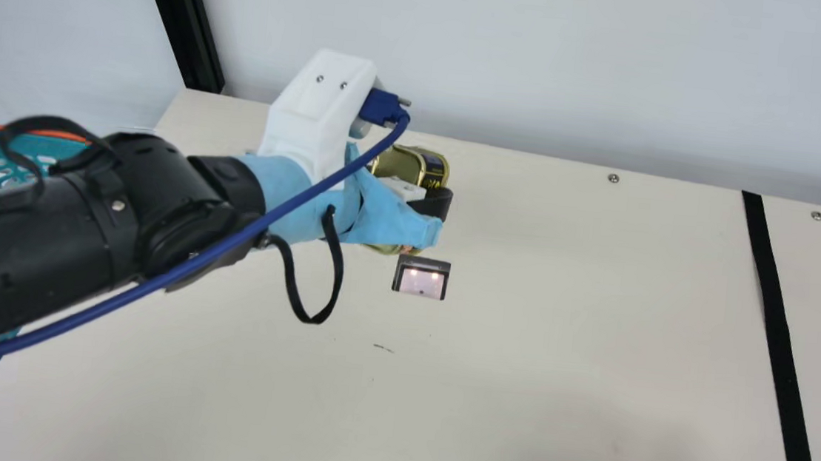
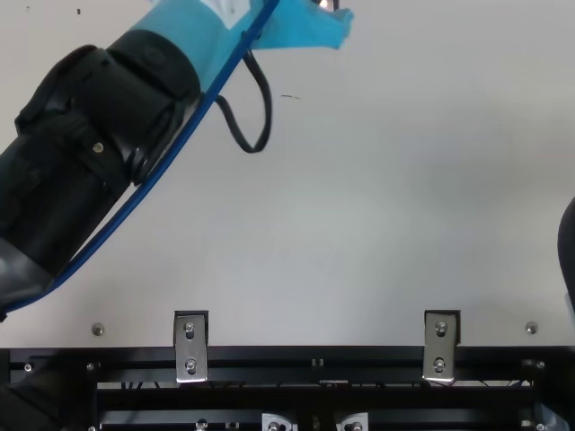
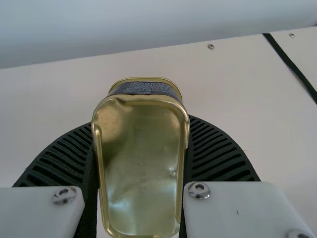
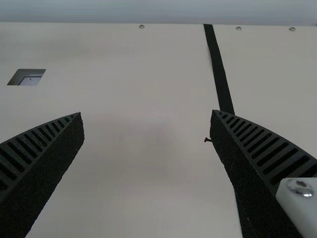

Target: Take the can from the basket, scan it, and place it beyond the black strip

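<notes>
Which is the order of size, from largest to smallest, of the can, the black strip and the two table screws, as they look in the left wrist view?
1. Can, much the nearest to the camera
2. Black strip
3. Table screws: too alike to rank

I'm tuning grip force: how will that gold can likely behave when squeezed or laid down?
The gold can looks like metal, so probably stiff. Its smooth, shiny face may be slippery. Its oblong, round-cornered outline suggests it would hardly roll.
</notes>
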